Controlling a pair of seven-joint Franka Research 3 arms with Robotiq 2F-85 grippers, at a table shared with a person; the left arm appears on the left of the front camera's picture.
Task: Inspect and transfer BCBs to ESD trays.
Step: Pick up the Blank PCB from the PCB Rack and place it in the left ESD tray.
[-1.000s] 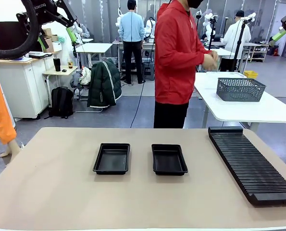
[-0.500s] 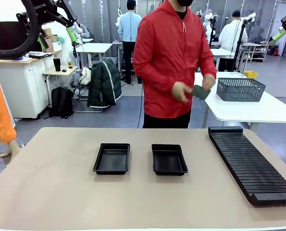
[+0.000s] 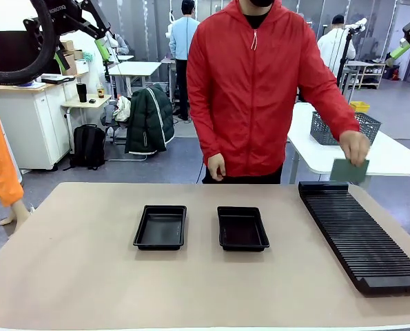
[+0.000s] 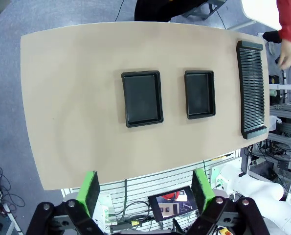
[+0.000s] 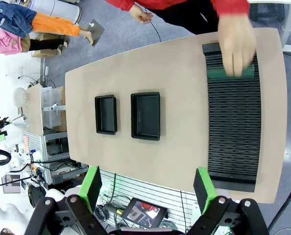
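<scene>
The left end effector (image 4: 146,188) and right end effector (image 5: 146,188) gape wide and empty, while a person's hand (image 3: 355,146) holds a BCB (image 3: 349,170) above the far end of the rack (image 3: 360,234), at two o'clock from the ESD trays (image 3: 242,228) on the table (image 3: 87,276).

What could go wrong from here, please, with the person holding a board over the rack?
1. The board hangs from the person's hand by its top edge above the far end of the rack; it might slip or miss a slot.
2. That hand is over the rack, so either arm reaching there now could meet it, though the left tool and right tool are open and high above the table.
</scene>
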